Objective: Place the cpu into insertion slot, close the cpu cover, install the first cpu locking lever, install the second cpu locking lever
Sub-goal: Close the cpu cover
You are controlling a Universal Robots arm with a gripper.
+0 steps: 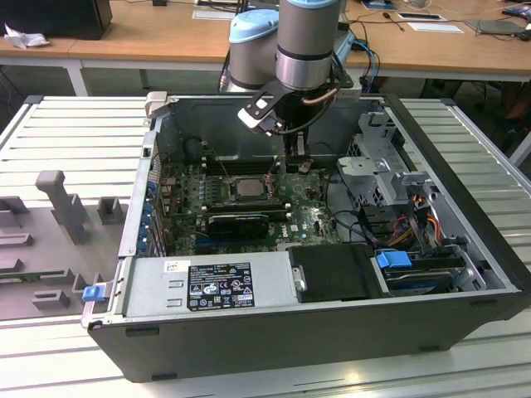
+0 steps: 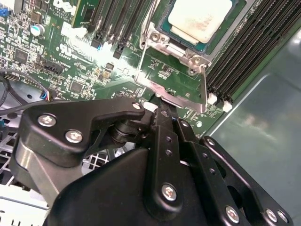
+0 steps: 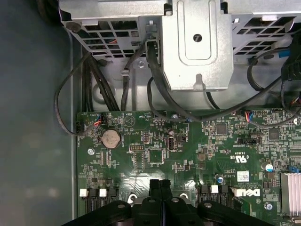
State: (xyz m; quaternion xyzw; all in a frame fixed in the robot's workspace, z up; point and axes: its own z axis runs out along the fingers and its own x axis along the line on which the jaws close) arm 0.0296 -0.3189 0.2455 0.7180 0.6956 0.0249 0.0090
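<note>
The cpu [image 2: 200, 19] is sitting flat in the insertion slot [image 2: 159, 36], pale face up. The cpu cover [image 2: 174, 98] isn't down on it though. It's flipped open off the chip, and you can see green board through its cut-out. The pincer [image 2: 163, 113] is closed, fingers pressed together with nothing between them, and the tips are right at that cover's free edge. Can't tell if they actually touch it. Long black memory slots [image 2: 244, 52] run on either side of the socket. The first wrist view has the circuit board [image 3: 188, 155] with a coin battery [image 3: 111, 138], plus black cables [image 3: 94, 80] and a metal drive cage [image 3: 197, 42] beyond it. It's all inside an open grey computer case [image 1: 332, 332] lying on the ribbed counter [image 1: 75, 133].
</note>
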